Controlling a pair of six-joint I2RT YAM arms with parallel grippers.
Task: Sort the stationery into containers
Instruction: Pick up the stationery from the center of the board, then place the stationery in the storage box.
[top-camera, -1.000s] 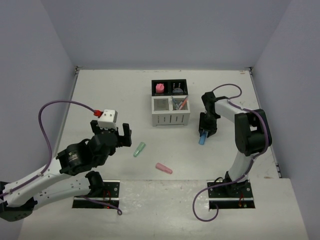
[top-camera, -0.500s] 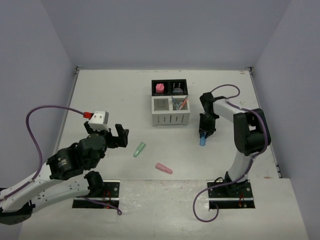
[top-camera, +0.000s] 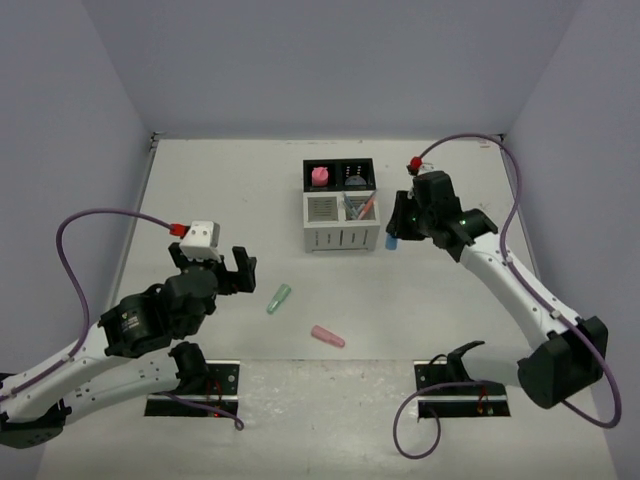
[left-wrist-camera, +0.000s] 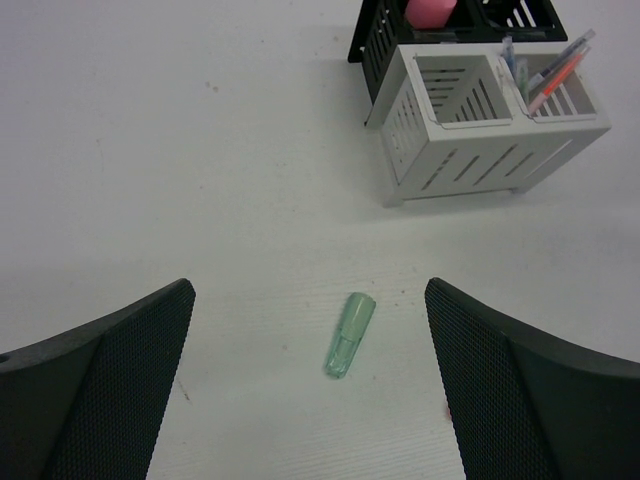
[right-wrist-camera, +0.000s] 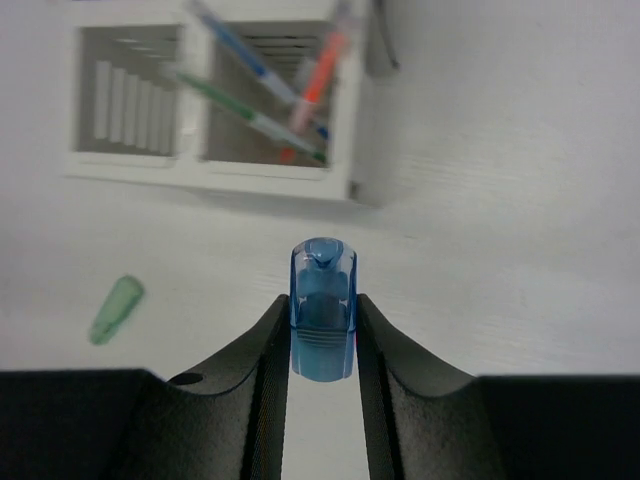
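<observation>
**Blue marker gripped beside the organizer, two markers loose on the table**

Nearest my side of the white table (top-camera: 200, 190), the pink marker (top-camera: 327, 336) lay on its side, roughly midway between the two arm bases. Just past it and a little to the left lay the green marker (top-camera: 279, 297), also flat and well apart from the pink one.

My left gripper (top-camera: 212, 265) hung over the table to the left of the green marker with its jaws spread wide and nothing between them. From its wrist camera the green marker sat on the table ahead of the gap between the two fingers, touching neither.

Farther back on the right, my right gripper (top-camera: 397, 225) had its jaws drawn in narrow on the stubby blue marker (top-camera: 391, 241), one finger (right-wrist-camera: 272, 345) pressed on each side of its barrel. In the overhead view that marker sat just beside the front right corner of the desk organizer (top-camera: 341, 237). I could not tell how high above the table it was.

The organizer's left white bin (top-camera: 323, 208) looked empty. The right white bin (top-camera: 372, 222) held several thin pens (top-camera: 364, 207) leaning at angles. Behind them, the left black bin (top-camera: 308, 166) held the pink eraser (top-camera: 320, 176), and the right black bin (top-camera: 370, 166) held the round grey-blue puck (top-camera: 355, 178).
</observation>
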